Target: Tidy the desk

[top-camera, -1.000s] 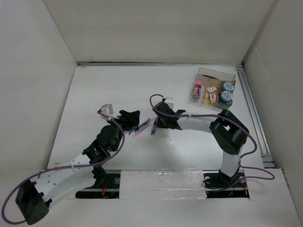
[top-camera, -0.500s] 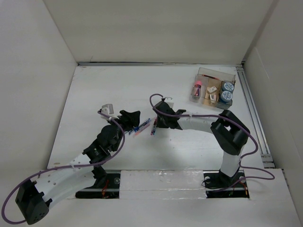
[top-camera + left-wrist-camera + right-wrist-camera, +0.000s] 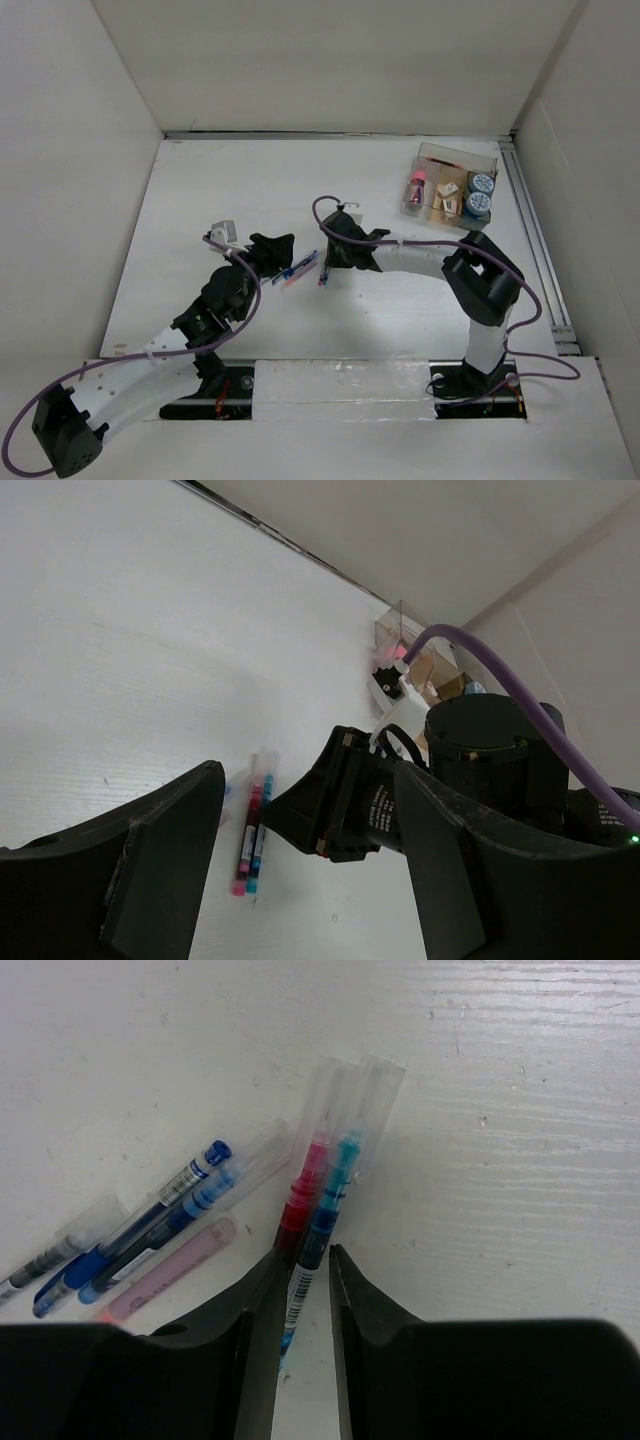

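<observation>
Obs., mid-run. The desk (image 3: 220,190), the white tabletop, filled the whole floor of the workspace. Loose items sat near its middle, just ahead of both arms.

Right gripper (image 3: 305,1255): jaws drawn in close on a red and teal pen pair (image 3: 322,1185). The two pens lay side by side on the surface, clear caps pointing away from the fingers. The hold sat on the barrels, well back from the caps. The red barrel ran partly under one finger, so I could not tell whether both pens were squarely pinched or only the teal one.

Left gripper (image 3: 278,250): jaws spread wide with nothing between them, just beside the right one.

A loose cluster of blue pens (image 3: 150,1225) and a pink pen (image 3: 165,1270) lay just beside the right fingers. The clear compartmented tray (image 3: 430,150) stood at the far right, well apart.

Risks, as I judged them:
- Two round barrels in one pinch could roll against each other, and the red one could drop out on the lift.
- With the hold toward one end, the long capped end could droop or swing on the way over.
- A finger edge could drag the neighbouring cluster and scatter it.
- The two wrists were close, so a careless swing could knock them together.
</observation>
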Controlling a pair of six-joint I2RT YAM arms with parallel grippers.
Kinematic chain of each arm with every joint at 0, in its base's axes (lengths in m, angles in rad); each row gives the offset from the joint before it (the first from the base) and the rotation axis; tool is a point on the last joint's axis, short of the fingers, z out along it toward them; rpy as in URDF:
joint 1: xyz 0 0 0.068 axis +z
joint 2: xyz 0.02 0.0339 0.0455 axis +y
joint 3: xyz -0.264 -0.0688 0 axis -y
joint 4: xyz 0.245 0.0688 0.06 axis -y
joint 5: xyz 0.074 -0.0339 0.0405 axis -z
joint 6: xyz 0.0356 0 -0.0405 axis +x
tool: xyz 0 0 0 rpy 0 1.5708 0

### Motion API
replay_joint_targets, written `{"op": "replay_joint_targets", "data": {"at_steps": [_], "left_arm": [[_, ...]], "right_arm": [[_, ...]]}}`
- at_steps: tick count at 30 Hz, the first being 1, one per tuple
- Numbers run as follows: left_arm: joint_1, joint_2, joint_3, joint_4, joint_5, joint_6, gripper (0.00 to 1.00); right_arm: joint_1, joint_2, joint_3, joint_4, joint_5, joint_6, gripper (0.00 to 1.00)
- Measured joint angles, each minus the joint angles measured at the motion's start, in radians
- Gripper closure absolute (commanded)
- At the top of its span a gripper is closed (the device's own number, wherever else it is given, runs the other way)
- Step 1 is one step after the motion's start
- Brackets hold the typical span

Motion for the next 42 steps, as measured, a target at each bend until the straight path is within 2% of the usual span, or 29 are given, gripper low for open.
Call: {"op": "replay_joint_targets", "data": {"at_steps": [7, 12, 15, 17, 18, 21, 23, 29, 32, 34, 35, 38, 42], "left_arm": [[0.000, -0.003, 0.000, -0.007, -0.003, 0.001, 0.35], [0.000, -0.002, 0.000, -0.008, -0.004, 0.001, 0.35], [0.000, 0.001, 0.000, -0.009, -0.003, 0.001, 0.35], [0.000, 0.004, 0.000, -0.008, -0.004, 0.001, 0.35], [0.000, 0.005, 0.000, -0.008, -0.004, 0.001, 0.35], [0.000, 0.007, 0.000, -0.009, -0.004, 0.001, 0.35], [0.000, 0.007, 0.000, -0.009, -0.004, 0.001, 0.35], [0.000, 0.007, 0.000, -0.009, -0.007, 0.001, 0.35], [0.000, 0.007, 0.000, -0.008, -0.007, 0.002, 0.35], [0.000, 0.011, 0.000, -0.008, -0.006, 0.001, 0.35], [0.000, 0.014, 0.000, -0.008, -0.006, 0.001, 0.35], [0.000, 0.019, 0.000, -0.009, -0.002, 0.001, 0.35], [0.000, 0.018, 0.000, -0.010, -0.002, 0.001, 0.35]], "right_arm": [[0.000, 0.012, 0.000, -0.002, 0.019, 0.007, 0.74], [-0.002, 0.025, 0.000, -0.007, 0.052, 0.022, 0.63], [-0.007, 0.024, -0.001, -0.008, 0.068, 0.034, 0.62], [-0.012, 0.021, -0.007, -0.007, 0.080, 0.041, 0.69], [-0.014, 0.019, -0.011, -0.008, 0.081, 0.045, 0.79], [-0.026, 0.018, -0.016, -0.008, 0.080, 0.050, 0.96], [-0.028, 0.017, -0.016, -0.009, 0.081, 0.053, 1.00], [-0.064, -0.063, -0.071, -0.034, 0.064, 0.057, 1.00], [-0.142, -0.174, -0.090, -0.023, 0.031, 0.074, 1.00], [-0.270, -0.267, -0.087, 0.051, -0.012, 0.121, 1.00], [-0.280, -0.273, -0.086, 0.058, -0.014, 0.126, 1.00], [-0.450, -0.305, -0.058, 0.170, -0.037, 0.217, 1.00], [-0.656, -0.247, 0.001, 0.286, -0.076, 0.380, 1.00]]}}
